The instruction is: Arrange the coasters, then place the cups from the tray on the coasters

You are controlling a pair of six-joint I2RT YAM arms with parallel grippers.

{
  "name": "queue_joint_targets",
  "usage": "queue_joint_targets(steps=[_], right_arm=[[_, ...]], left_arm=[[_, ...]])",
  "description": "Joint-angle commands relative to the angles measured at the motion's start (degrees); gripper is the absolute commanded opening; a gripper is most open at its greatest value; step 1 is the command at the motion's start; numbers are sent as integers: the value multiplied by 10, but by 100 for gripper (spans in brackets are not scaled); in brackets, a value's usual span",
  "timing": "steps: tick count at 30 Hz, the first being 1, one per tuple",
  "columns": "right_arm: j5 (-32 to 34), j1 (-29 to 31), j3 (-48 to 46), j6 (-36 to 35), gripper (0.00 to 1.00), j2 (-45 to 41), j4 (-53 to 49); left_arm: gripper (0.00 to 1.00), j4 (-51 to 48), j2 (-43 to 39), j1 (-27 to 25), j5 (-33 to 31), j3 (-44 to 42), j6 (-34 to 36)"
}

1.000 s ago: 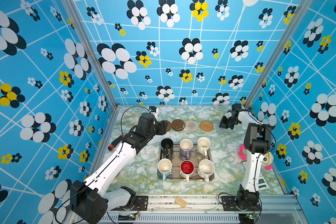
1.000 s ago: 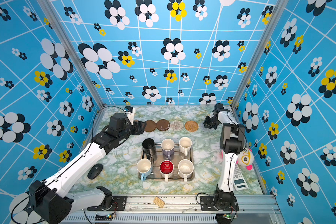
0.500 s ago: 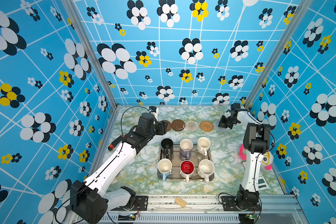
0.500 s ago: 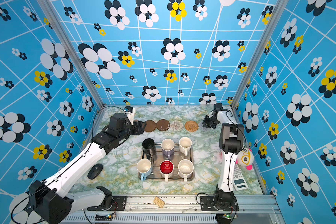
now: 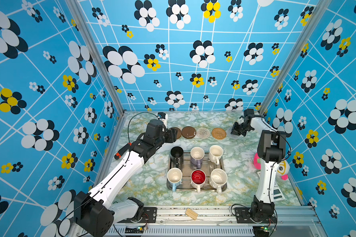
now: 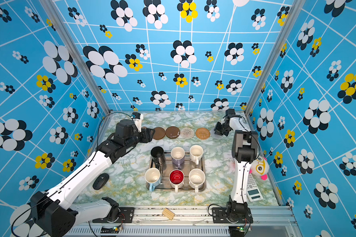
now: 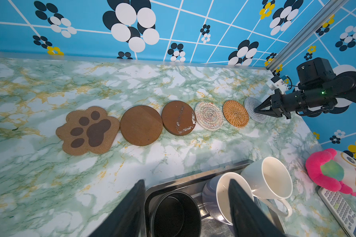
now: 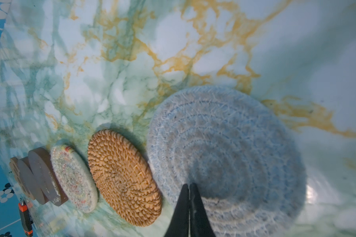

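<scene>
Pressing pinched-together tips onto the grey coaster (image 8: 224, 153) beside the rattan coaster (image 8: 123, 176), the right gripper (image 8: 189, 190) may shove it onto that neighbour; the left gripper (image 7: 187, 181) hangs empty, half-spread.

Six coasters (image 7: 141, 125) are laid in a row at the rear of the table (image 5: 152, 184), the paw-shaped coaster (image 7: 88, 130) leftmost, the spiral coaster (image 7: 251, 104) rightmost. The tray (image 5: 185, 184) is set before the row; six mugs (image 5: 197, 153) are stood in it, three behind three.

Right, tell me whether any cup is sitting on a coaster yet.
No, all six cups stand in the tray, and the coasters lined up behind it carry none.
</scene>
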Motion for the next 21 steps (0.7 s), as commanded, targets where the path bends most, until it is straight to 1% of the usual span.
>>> queue_joint_targets(steps=[1,2,7,12,13,16,20,21], right_arm=[[14,4,-13,5,8,-67,-4],[15,4,-19,6,8,-74,-1],[14,7,-76,16,8,-172,38],[25,30,-160,23,9,-266,89],[41,39,-180,21,10,-285,88],[130,79,-234,9,11,-349,104],[165,114,-312,16,12,-429,149],[173,137,-325,16,12,-445,154]], left_arm=[[65,-4,-22,3,-3,8,-1],[65,-3,-25,3,-3,8,-1],[66,14,-30,0,10,18,5],[66,1,-33,-11,-28,52,17],[66,-3,-33,-14,-47,60,20],[66,2,-33,-24,-93,73,30],[65,-12,-29,-40,-145,91,16],[65,-8,-30,-46,-154,86,10]])
